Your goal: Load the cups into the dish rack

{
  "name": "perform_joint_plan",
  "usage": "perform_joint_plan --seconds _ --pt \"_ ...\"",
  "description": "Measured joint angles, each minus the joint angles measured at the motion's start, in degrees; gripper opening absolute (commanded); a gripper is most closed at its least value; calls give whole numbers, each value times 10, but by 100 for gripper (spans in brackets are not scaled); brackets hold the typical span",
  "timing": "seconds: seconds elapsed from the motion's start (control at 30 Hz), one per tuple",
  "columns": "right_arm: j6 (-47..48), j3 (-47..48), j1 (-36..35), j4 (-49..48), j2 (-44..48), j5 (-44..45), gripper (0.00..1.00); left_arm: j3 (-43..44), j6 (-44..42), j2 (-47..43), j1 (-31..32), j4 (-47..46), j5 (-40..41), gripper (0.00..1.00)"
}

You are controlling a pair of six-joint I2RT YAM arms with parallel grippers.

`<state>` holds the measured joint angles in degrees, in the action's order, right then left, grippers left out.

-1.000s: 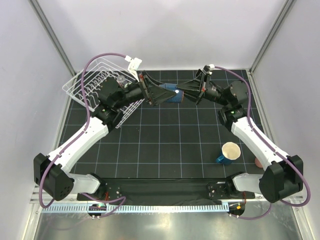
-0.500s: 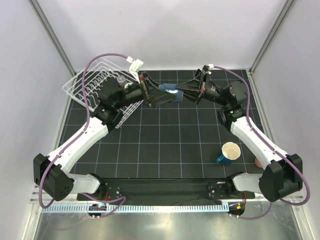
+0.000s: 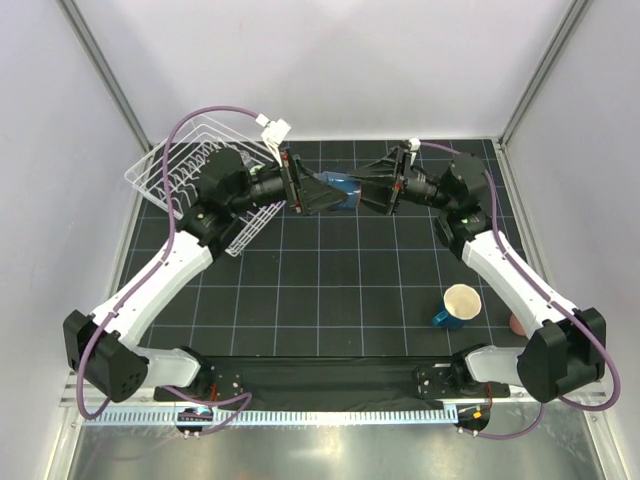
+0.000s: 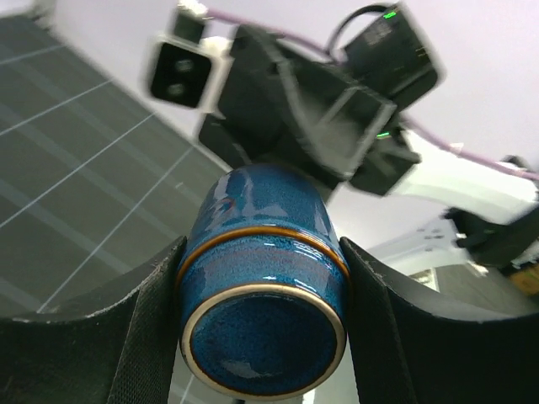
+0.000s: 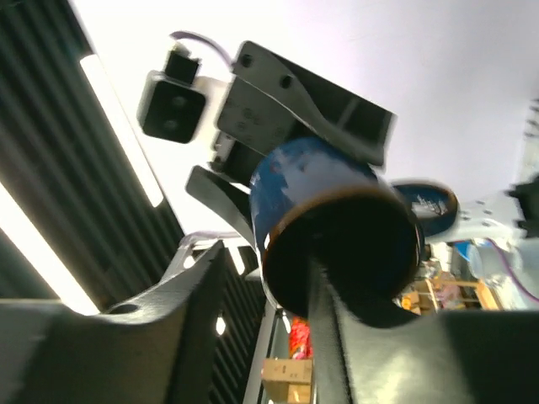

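Nearest me on the right of the surface point(image 3: 330, 280), I see a dark blue mug point(image 3: 458, 307) standing upright, its cream inside showing. Farther back, in mid-air between the arms, my left pincer point(image 3: 332, 192) is clamped on a blue cup point(image 4: 263, 278) held sideways, while my right pincer point(image 3: 368, 190) has its fingers apart, astride the cup's rim. Beyond, at far left, sits the dish rack point(image 3: 165, 170).

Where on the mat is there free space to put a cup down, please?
The mat's middle is bare, from below the held blue cup down to the near edge. Crowded: the far left by the rack, and the near right around the mug.
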<state>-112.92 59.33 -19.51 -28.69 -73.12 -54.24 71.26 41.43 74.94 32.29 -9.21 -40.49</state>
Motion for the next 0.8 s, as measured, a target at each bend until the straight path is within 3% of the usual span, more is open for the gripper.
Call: perform_joint_plan --seconds 0.13,0.23,0.47,0.63,0.8 --pt "76 24 6 143 0 -9 49 6 -38 -14 -29 97 14 0" --pt "188 62 22 297 -1 -13 49 9 -84 -32 -57 177 49 0" --pt "497 229 74 664 -38 23 50 121 -250 -16 -78 417 248 0" --pt "602 260 111 784 -41 33 50 141 -340 38 -123 490 322 0" --pt "639 260 116 833 -40 35 50 113 -405 110 -167 520 358 0"
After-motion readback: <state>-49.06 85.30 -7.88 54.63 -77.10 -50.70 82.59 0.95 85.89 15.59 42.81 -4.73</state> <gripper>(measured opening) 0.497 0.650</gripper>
